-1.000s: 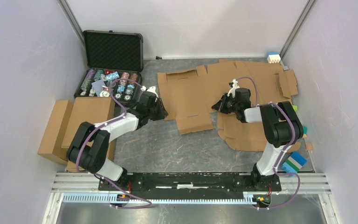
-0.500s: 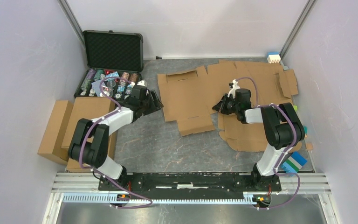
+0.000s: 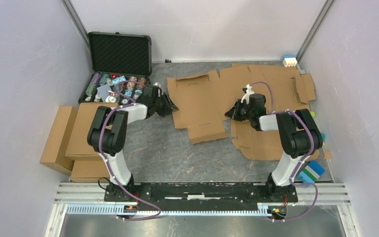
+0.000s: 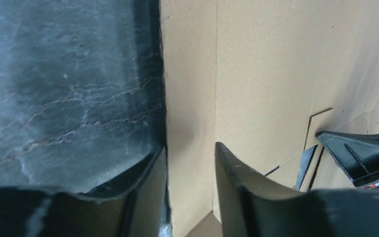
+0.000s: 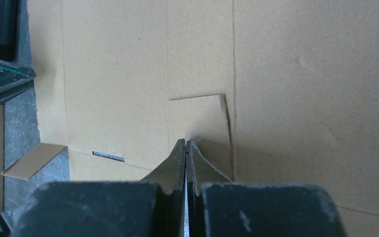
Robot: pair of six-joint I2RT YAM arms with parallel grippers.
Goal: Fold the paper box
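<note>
Hard bits first. From overhead my right tool (image 3: 230, 110) stuck out left of its own wrist, so the fingers were in sight there. The right wrist cam showed its fingers (image 5: 202, 165) pressed together w/ no gap, tips at a cut tab of the paper box (image 3: 197, 101). Couldn't tell if they pushed on the board or only hovered over it.

My left tool (image 3: 170, 105) was at the sheet's left edge. On the left wrist cam it stood spread, a strip of the box's edge showing in the gap, nothing pinched. Whether either finger touched the board, I couldn't tell. A dark angular part (image 4: 360, 153) at that view's right edge was cut off by the frame, no id.

The box lay flat & unfolded on the worktop (image 3: 177, 153), mid to far side, between both tools. Its right side ran into more flat cardboard sheets (image 3: 276, 84); where one ended & the next began was unclear. Coloured blocks (image 3: 310, 172) by my right arm's base were partly hidden behind it.

Worktop was dark grey, marbled w/ pale veins. An open black case (image 3: 120, 52) of chips stood far left. Closed brown boxes (image 3: 79, 133) were stacked at left, partly behind my left arm. Pale walls (image 3: 24, 74) closed in left, right & back, w/ a metal rail (image 3: 202, 190) along the near edge.
</note>
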